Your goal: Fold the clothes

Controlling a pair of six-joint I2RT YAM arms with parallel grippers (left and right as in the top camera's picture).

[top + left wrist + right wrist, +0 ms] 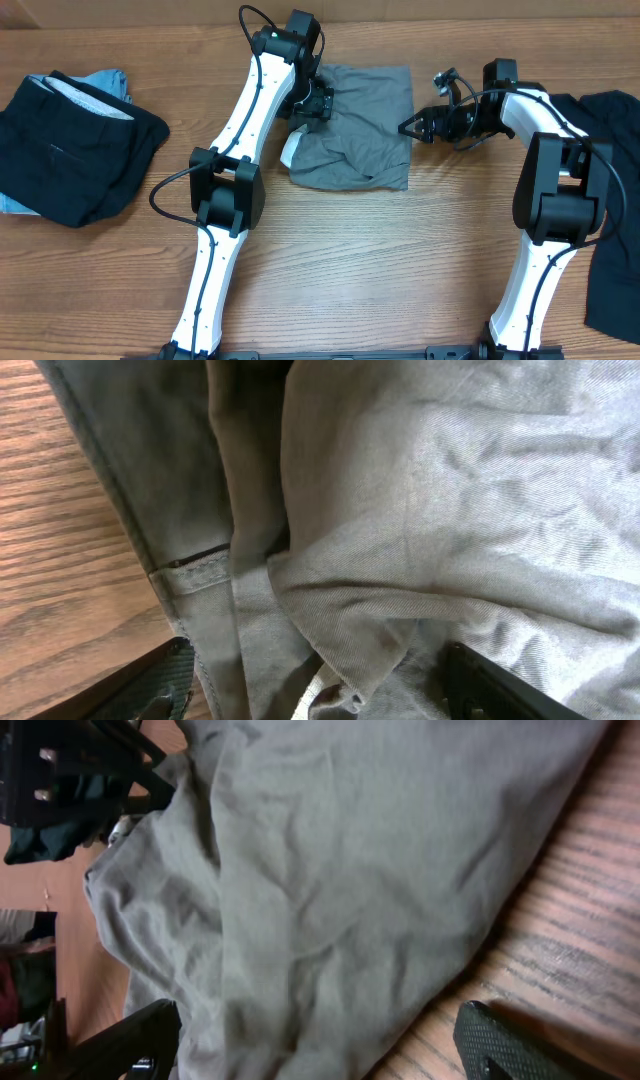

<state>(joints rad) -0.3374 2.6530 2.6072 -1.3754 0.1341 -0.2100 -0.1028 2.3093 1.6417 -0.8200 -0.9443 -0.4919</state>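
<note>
Wrinkled medium-grey cotton garment [365,130] on wood counter [400,260]. L pincer [314,106] apart over its left edge; R pincer [406,127] apart at right.

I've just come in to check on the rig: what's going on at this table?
Two robot arms are working on a grey garment that lies wrinkled, in a roughly square fold, at the far middle of the table. The left tool is open over its left edge. The right tool is open at its right edge and grips nothing. A black pile with a light-blue piece showing from under it lies at the left. Another black garment lies at the right.
</note>
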